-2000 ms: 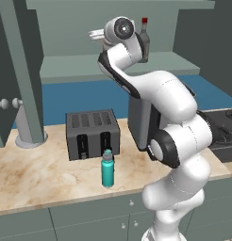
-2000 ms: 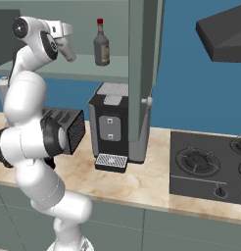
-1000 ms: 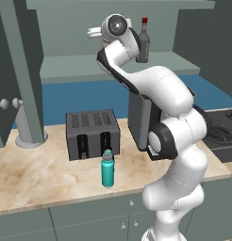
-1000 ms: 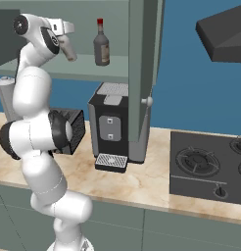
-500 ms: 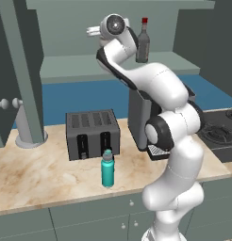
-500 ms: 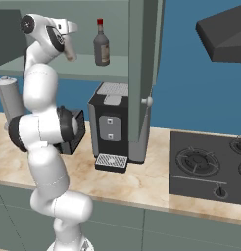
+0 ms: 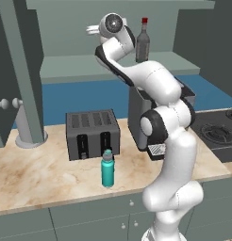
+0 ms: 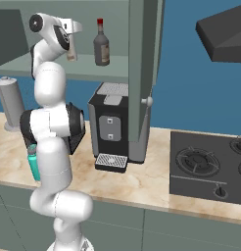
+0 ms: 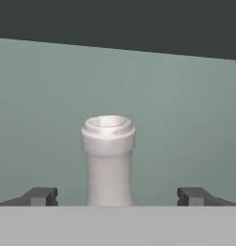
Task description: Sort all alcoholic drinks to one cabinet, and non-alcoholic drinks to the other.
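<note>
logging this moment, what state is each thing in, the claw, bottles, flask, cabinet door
claw: open, tips apart either side of the pale cream slim-necked bottle, not touching it
pale cream slim-necked bottle: upright, free
dark grey glass bottle with red cap: upright on the cabinet shelf
teal cylindrical flask with grey cap: upright on the counter, capped
grey-green cabinet door: swung open

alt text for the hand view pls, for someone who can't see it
A pale cream bottle stands upright in the centre, its neck and ringed mouth seen close against a flat grey-green cabinet wall. The open tool has one dark fingertip on each side of the neck, both clear of it. A dark band runs across the top.
</note>
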### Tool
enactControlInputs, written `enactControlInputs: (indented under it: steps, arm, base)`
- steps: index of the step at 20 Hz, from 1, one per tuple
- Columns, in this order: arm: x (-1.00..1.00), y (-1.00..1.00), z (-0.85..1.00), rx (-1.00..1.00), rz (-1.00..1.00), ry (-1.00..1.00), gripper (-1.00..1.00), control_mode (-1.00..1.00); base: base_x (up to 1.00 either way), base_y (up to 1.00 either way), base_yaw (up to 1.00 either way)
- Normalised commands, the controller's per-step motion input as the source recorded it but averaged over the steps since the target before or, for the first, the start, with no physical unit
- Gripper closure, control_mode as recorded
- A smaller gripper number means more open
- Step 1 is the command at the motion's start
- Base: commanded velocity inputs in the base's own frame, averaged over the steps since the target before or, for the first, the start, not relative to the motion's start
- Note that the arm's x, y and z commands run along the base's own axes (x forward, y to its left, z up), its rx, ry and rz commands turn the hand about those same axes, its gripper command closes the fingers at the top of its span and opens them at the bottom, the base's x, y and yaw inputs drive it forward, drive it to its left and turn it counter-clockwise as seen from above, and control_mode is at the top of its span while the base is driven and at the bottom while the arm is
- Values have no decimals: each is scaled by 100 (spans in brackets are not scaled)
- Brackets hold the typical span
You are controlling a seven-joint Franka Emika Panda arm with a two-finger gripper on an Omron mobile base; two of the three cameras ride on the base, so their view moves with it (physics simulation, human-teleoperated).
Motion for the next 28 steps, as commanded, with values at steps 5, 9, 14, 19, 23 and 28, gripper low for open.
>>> enactControlInputs:
  steps: [5, 9, 14, 19, 23, 28]
  arm:
    - [26, 0, 0, 2, -1, 3, -100, -100]
    - [9, 0, 0, 1, -1, 0, -100, -100]
    - [-14, 0, 0, 0, 0, 1, -100, -100]
    - [-52, -1, -3, 0, -2, 3, -100, -100]
    - [-61, -6, 4, 0, -1, 0, -100, -100]
    - [-45, -7, 13, 0, 0, -2, -100, -100]
  base:
    - [0, 0, 0]
    - [0, 0, 0]
    - [0, 0, 0]
    - [0, 0, 0]
    - [0, 0, 0]
    - [0, 0, 0]
